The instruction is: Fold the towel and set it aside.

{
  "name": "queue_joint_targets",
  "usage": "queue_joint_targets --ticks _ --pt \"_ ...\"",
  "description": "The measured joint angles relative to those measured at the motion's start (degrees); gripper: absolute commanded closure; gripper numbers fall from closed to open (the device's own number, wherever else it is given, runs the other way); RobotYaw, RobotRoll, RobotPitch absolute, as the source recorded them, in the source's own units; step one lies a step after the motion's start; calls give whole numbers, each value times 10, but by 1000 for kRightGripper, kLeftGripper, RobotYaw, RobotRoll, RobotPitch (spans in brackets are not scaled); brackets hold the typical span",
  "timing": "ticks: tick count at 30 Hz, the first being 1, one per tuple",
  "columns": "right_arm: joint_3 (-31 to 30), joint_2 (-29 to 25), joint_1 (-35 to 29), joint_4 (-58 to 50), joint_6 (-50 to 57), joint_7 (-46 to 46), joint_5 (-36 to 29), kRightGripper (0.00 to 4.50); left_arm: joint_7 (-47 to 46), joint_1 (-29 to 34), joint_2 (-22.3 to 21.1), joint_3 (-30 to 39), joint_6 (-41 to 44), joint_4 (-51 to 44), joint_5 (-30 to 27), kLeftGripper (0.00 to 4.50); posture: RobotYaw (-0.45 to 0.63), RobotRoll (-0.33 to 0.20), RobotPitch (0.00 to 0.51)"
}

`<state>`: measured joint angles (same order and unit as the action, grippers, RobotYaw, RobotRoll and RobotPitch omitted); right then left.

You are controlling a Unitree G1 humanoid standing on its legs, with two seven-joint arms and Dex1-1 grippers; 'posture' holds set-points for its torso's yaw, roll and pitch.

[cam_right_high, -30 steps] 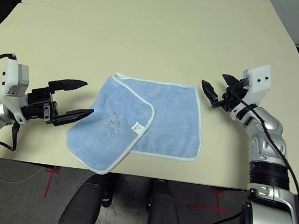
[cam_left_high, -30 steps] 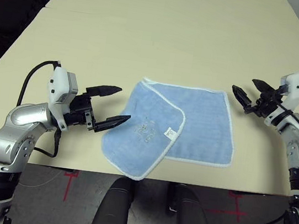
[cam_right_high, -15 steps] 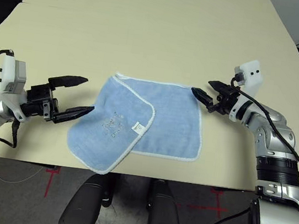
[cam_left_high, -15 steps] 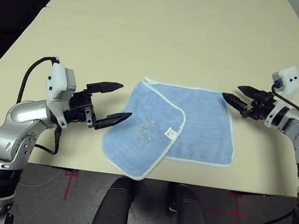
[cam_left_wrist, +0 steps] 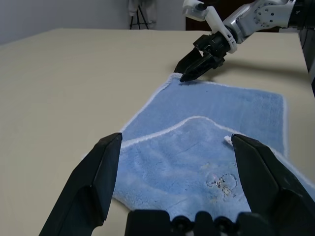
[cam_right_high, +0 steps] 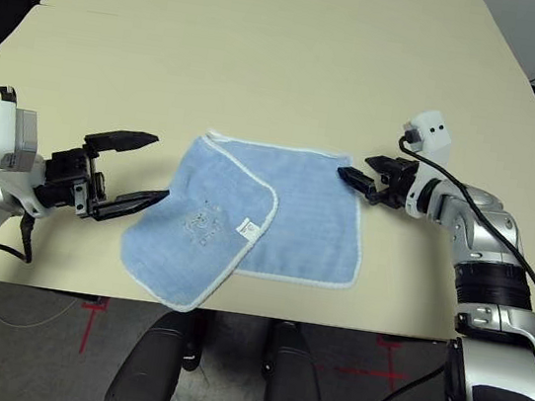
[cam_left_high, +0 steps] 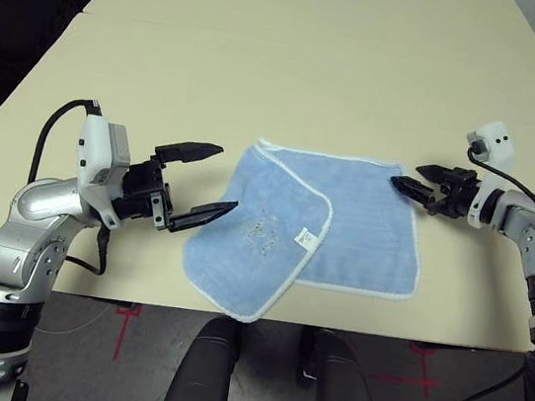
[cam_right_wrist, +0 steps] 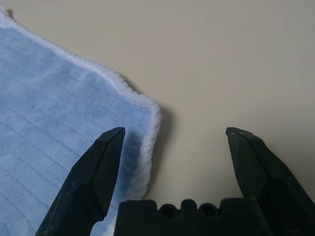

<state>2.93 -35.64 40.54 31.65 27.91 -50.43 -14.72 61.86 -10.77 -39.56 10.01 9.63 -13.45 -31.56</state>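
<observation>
Showing towel, white tag unreadable

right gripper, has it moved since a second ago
Yes. The right gripper has come in and down to the towel's far right corner, where before it hung off to the side; it is open.

Light-blue towel, white edging, perhaps grey motif; cream table.

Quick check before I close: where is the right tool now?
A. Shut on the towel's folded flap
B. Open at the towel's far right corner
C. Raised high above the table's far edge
B: the right tool stands open at the towel's far right corner, gripping nothing.
</observation>
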Motion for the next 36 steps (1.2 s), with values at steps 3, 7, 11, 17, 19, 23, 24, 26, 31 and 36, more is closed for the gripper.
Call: queue_joint_targets --ticks 3,7,11,17,19,23,24,26,31,36 --pt "-4 6 12 16 -8 -9 10 14 -2 3 0 0 1 -1 1 0 96 0 212" --pt "-13 19 25 24 -15 -14 21 14 -6 6 0 0 2 -8 1 0 96 0 212" --pt "-23 31 35 28 -20 -23 26 14 -9 9 -1 -1 4 -15 2 0 104 0 212" --pt "-25 34 42 46 -34 -30 38 1308 -12 13 -7 -1 8 -15 4 0 111 0 210" --pt "-26 34 42 47 -36 -35 42 2073 -13 13 -9 -1 8 -15 5 0 111 0 210" --pt "-30 27 39 44 -37 -50 47 3598 -17 13 -11 -1 9 -15 5 0 111 0 210" --pt "-31 25 37 41 -37 -53 47 3996 -17 13 -11 -1 9 -15 5 0 111 0 210" --pt "-32 25 33 32 -34 -54 47 4438 -17 13 -11 -1 10 -15 5 0 97 0 213" --pt "-32 28 21 -1 -25 -50 44 4438 -21 11 -11 -7 10 -15 11 0 92 0 214" --pt "-23 42 15 -49 -17 -44 26 4438 -25 9 -10 -13 10 -15 14 0 92 0 217"
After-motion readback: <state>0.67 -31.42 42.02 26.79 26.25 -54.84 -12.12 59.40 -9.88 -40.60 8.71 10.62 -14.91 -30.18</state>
